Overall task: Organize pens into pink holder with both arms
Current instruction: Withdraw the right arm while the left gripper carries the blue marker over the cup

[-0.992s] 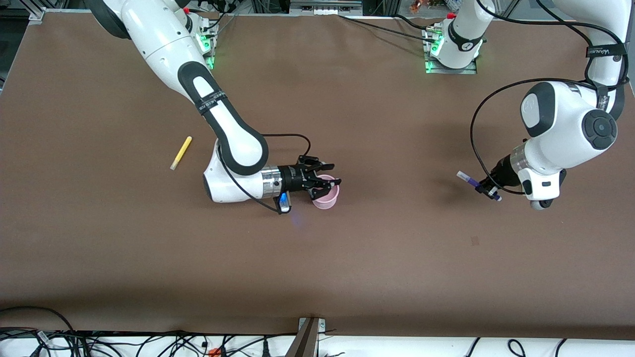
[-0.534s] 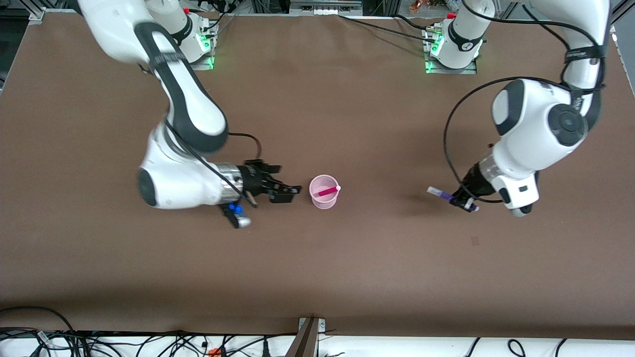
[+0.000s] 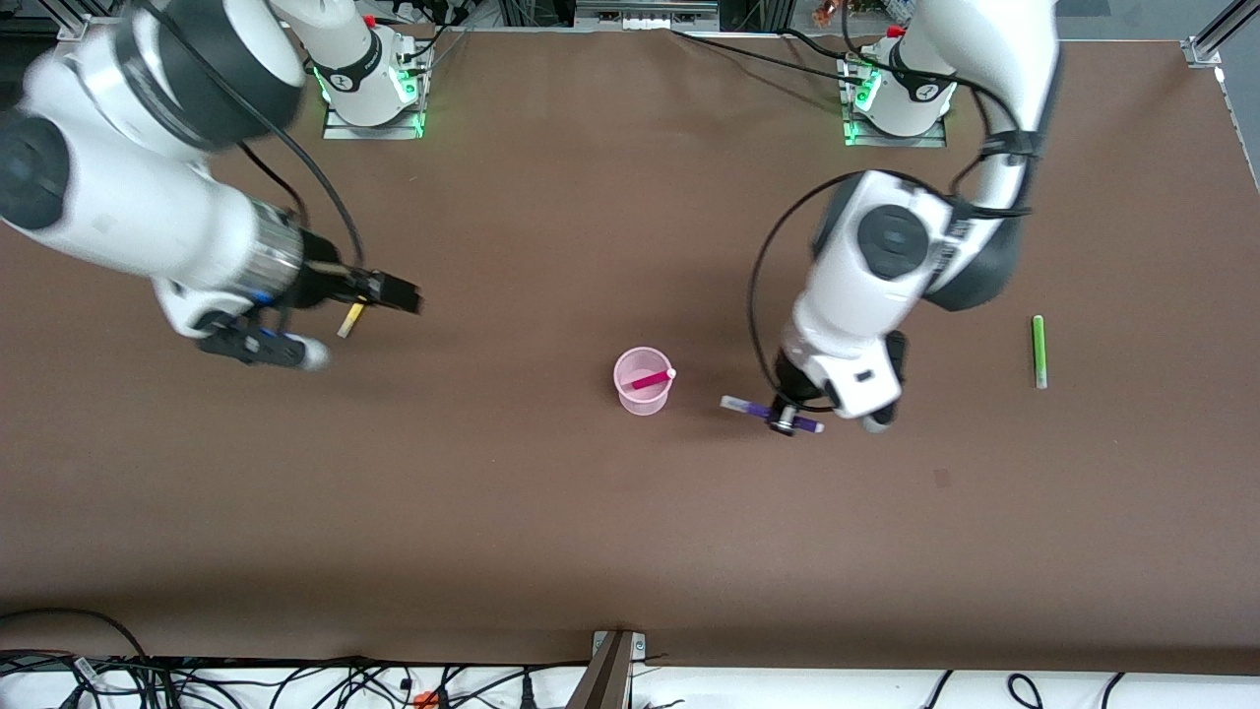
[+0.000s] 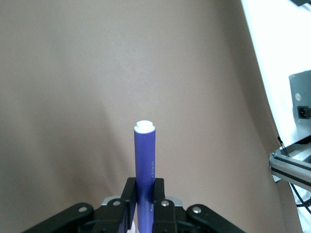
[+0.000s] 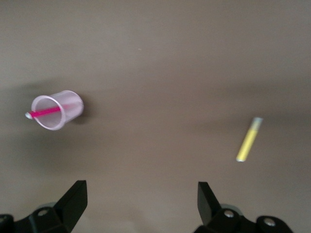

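Observation:
The pink holder [image 3: 644,382] stands mid-table with the magenta pen [image 3: 652,379] lying in it; both show in the right wrist view, holder [image 5: 57,109] and pen [image 5: 46,112]. My left gripper [image 3: 785,418] is shut on the purple pen [image 3: 758,409], held level in the air just beside the holder toward the left arm's end; the pen [image 4: 145,165] is clamped between the fingers. My right gripper [image 3: 394,293] is open and empty, over the yellow pen [image 3: 350,318], which also shows in the right wrist view [image 5: 249,139]. The green pen [image 3: 1038,351] lies toward the left arm's end.
The brown table [image 3: 551,512] has bare room in front of the holder, nearer the front camera. The arm bases [image 3: 374,89] stand along the table's edge farthest from the front camera. Cables lie off the table's near edge.
My right gripper has pulled away from the holder, leaving the magenta pen in it, and swung to over the yellow pen. My left gripper has carried the purple pen close beside the holder.

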`<state>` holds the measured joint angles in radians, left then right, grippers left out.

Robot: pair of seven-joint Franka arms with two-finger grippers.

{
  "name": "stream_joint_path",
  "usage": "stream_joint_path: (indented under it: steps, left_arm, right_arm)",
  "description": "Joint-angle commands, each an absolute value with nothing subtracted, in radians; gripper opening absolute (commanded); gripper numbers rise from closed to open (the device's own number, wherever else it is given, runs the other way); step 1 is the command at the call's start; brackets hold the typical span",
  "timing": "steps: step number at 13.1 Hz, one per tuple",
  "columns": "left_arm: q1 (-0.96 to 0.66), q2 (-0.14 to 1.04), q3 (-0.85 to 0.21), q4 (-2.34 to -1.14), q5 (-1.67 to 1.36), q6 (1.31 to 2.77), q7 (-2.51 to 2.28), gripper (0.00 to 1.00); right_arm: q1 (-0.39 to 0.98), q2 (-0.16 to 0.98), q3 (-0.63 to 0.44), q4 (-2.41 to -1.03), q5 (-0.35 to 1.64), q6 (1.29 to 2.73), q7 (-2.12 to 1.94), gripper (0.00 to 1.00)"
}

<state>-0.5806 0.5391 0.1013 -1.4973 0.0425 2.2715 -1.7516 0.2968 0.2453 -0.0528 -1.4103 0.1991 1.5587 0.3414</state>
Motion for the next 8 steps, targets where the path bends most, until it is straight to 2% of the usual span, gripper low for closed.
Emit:
stream_joint_path:
  steps: [1, 4, 8]
  left_arm:
    - [-0.676, 0.584, 0.120, -1.447, 0.233, 2.272, -1.926, 0.00]
    - [-0.762, 0.641, 0.121, -1.419, 0.334, 2.270, -2.009, 0.00]
    - [-0.837, 0.698, 0.127, -1.416, 0.489, 2.266, -2.083, 0.00]
  right_arm:
    - [0.304, 0.022, -0.096, -1.626, 0.083, 1.569, 0.177, 1.00]
    - [0.304, -0.011, -0.161, -1.625, 0.035, 1.534, 0.080, 1.00]
    - [0.304, -0.006, -0.160, -1.580, 0.012, 1.531, 0.080, 1.00]
